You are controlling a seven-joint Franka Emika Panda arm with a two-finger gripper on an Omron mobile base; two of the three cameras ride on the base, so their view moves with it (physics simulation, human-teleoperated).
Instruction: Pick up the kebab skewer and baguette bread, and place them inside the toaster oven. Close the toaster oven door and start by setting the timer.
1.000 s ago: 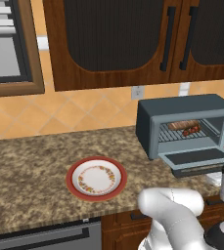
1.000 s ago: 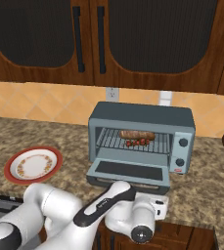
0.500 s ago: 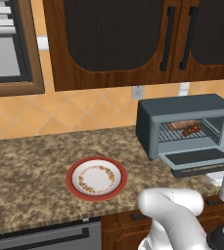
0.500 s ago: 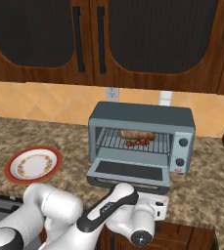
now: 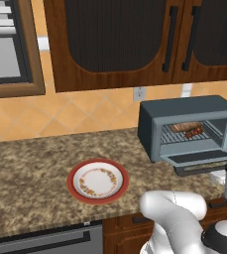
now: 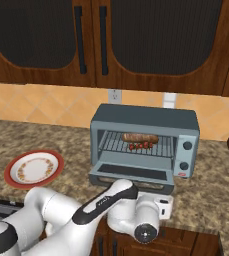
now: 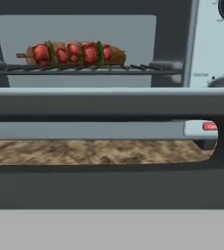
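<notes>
Over the last second we see almost nothing shift on the desk (image 5: 30, 173): the toaster oven (image 6: 145, 142) sits where it sat, the toaster oven door (image 6: 133, 173) has risen only slightly, and the red-rimmed plate (image 5: 97, 180) is as bare as before. The only other change we can make out is in our own arm, whose forearm and wrist have crept a little further in below the front of the door in the right base view.

For the task, we take this to mean the loading is finished. The baguette bread (image 6: 140, 137) lies on the wire rack (image 6: 136, 145) inside the oven, and the kebab skewer (image 6: 141, 145) rests just in front of it on the same rack; the hand view shows the skewer's (image 7: 69, 53) red chunks with the brown loaf behind them. What remains, as we judge it, is swinging the door fully up and then turning the timer knob (image 6: 187, 145) on the right-hand panel.

As for the pincer, we cannot tell how far open it is or whether it touches anything: its fingertips are not distinguishable. The hand view looks level along the lowered door, with the dark handle bar (image 7: 108, 188) crossing close in front of the camera, so we judge the hand is lined up low at the door's edge, ready to lift further.
</notes>
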